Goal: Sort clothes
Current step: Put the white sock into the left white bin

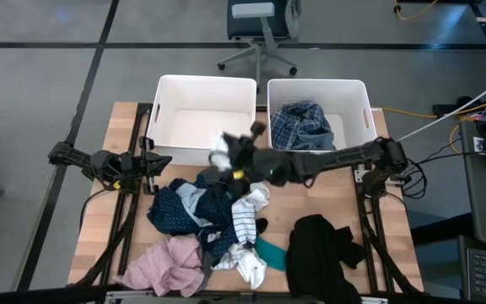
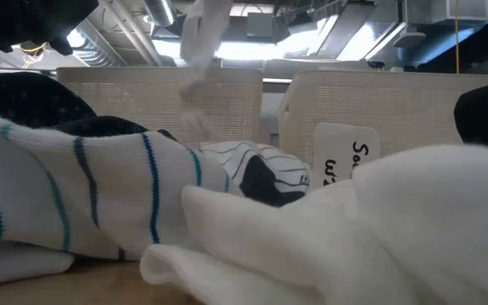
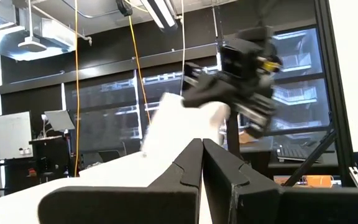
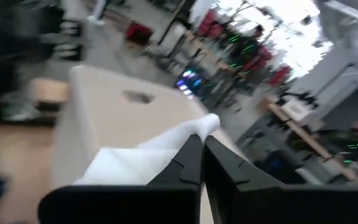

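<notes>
My right gripper (image 1: 226, 160) reaches across the table to the near edge of the left white tub (image 1: 169, 105) and is shut on a white garment (image 1: 220, 150). The garment also shows in the right wrist view (image 4: 148, 158) and hanging in the low view (image 2: 203, 38). A blue plaid garment (image 1: 306, 125) lies in the right tub (image 1: 357, 97). A pile of navy, striped, white, pink (image 1: 169, 263), teal and black (image 1: 321, 245) clothes lies on the table. My left gripper (image 1: 154, 160) is shut and empty at the table's left (image 3: 202, 146). My right gripper pinches the white garment between its two fingers, with a bunched bit of cloth (image 4: 199, 126) sticking out past the fingertips. The garment is lifted clear of the pile and hangs slack below the fingers (image 2: 197, 59). Whether it holds one layer or several, I cannot tell.
The left tub's floor (image 1: 197, 131) shows bare. An office chair (image 1: 260, 34) stands beyond the table's far edge. A white sock with teal stripes (image 2: 74, 199) and white cloth (image 2: 379, 237) lie close before the low camera.
</notes>
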You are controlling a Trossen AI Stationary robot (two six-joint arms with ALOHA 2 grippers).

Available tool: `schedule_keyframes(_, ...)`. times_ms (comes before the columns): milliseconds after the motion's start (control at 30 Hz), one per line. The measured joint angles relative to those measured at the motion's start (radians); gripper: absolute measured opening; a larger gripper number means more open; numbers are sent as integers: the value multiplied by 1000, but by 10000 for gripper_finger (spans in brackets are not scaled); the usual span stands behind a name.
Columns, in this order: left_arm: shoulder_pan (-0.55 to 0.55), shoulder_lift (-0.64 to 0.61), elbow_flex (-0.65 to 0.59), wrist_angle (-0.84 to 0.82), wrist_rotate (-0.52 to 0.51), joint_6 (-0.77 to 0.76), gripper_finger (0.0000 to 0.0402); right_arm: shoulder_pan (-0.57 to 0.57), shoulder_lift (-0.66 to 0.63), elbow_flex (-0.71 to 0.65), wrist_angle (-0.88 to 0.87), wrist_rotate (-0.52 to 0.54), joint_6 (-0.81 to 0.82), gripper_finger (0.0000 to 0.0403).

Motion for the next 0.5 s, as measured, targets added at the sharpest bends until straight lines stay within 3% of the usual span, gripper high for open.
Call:
schedule_keyframes(267, 0, 0, 0, 0, 0, 0, 1, -116, -1, 0, 320, -21, -202, 12)
schedule_keyframes(500, 0, 0, 0, 0, 0, 0, 1, -195, -1, 0, 258, -31, -147, 12)
